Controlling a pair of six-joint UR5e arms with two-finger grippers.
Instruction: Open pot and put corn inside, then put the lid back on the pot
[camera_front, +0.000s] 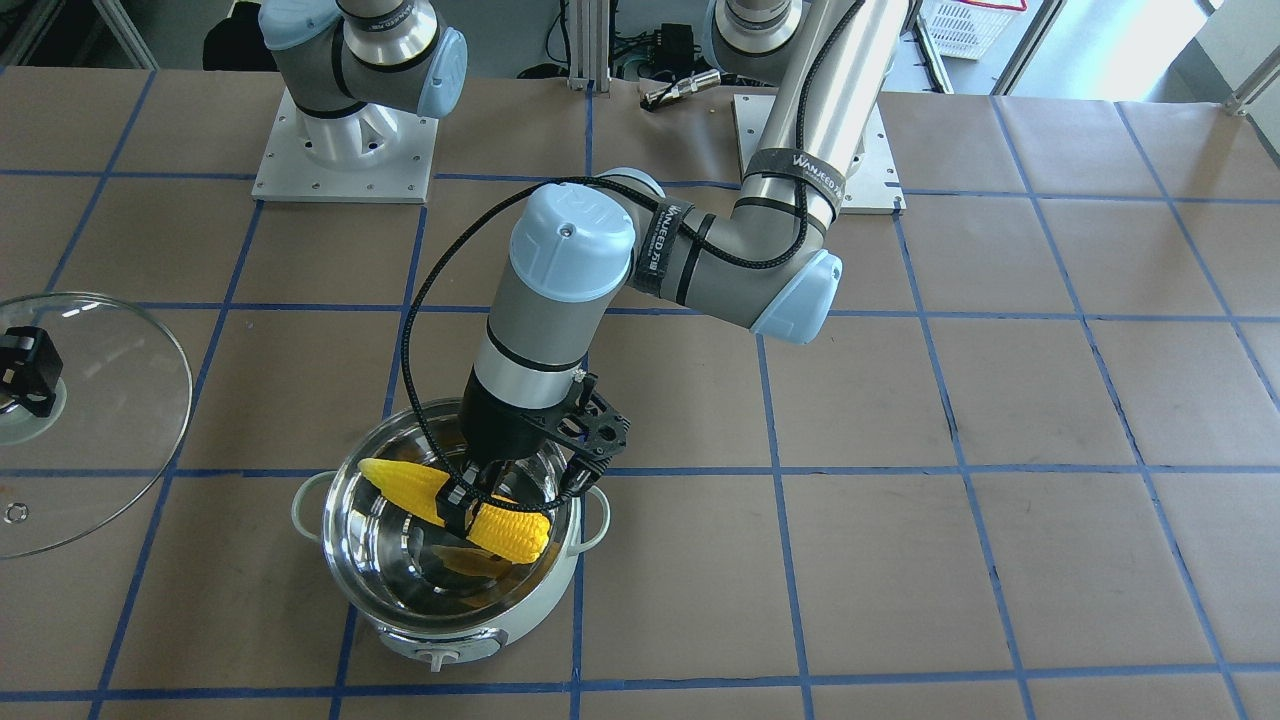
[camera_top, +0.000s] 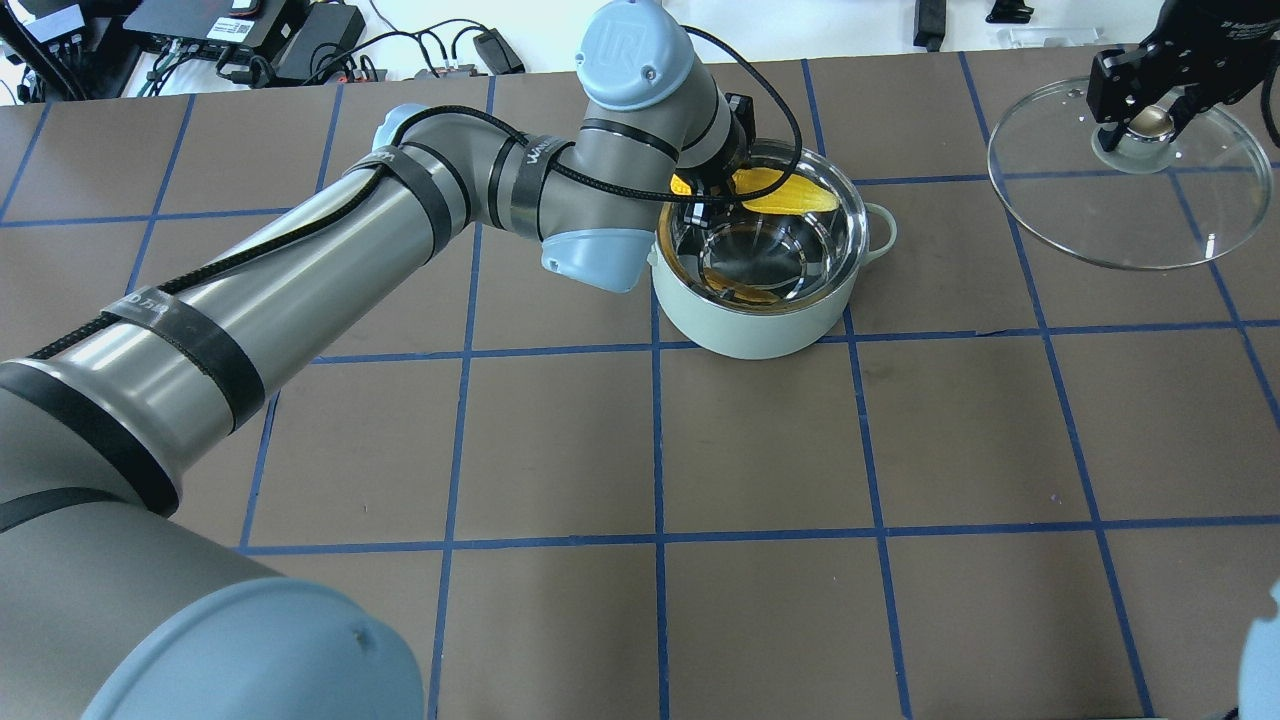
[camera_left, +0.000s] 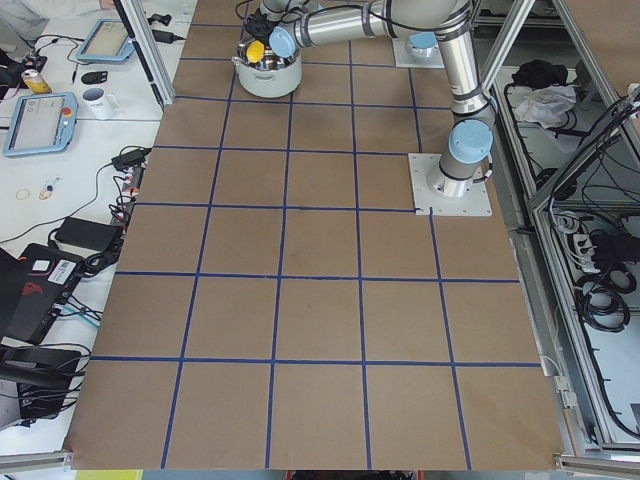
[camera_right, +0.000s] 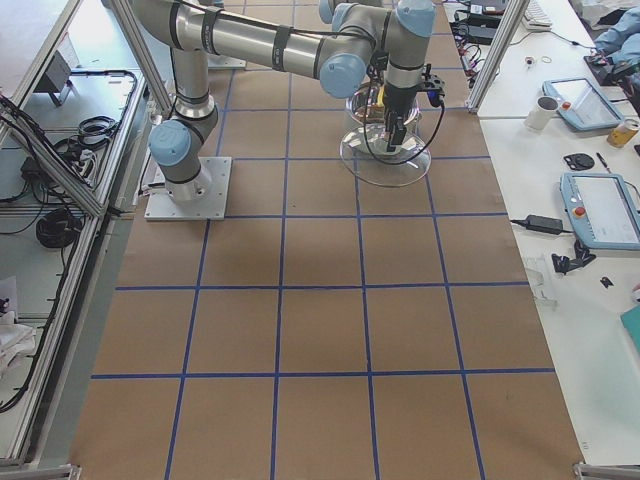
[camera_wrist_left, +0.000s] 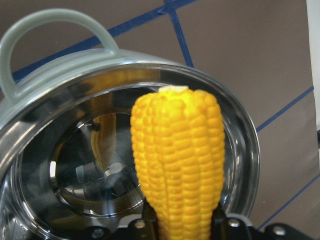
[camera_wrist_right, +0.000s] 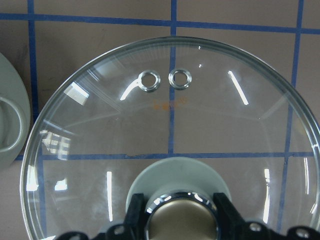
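The mint-green pot (camera_front: 520, 620) stands open on the table, its steel inside bare; it also shows in the overhead view (camera_top: 750, 335). My left gripper (camera_front: 462, 505) is shut on the yellow corn (camera_front: 510, 530) and holds it lying level across the pot's mouth at rim height. In the left wrist view the corn (camera_wrist_left: 177, 150) lies over the pot's steel inside. My right gripper (camera_top: 1150, 120) is shut on the knob (camera_wrist_right: 182, 220) of the glass lid (camera_top: 1060, 190) and holds the lid (camera_wrist_right: 200, 120) above the table, off to the pot's side.
Brown table with a blue tape grid. The two arm base plates (camera_front: 345, 150) (camera_front: 815, 150) sit at the robot's edge. The pot's control knob (camera_front: 435, 658) faces the operators' side. Cables and boxes (camera_top: 250, 30) lie beyond the far edge.
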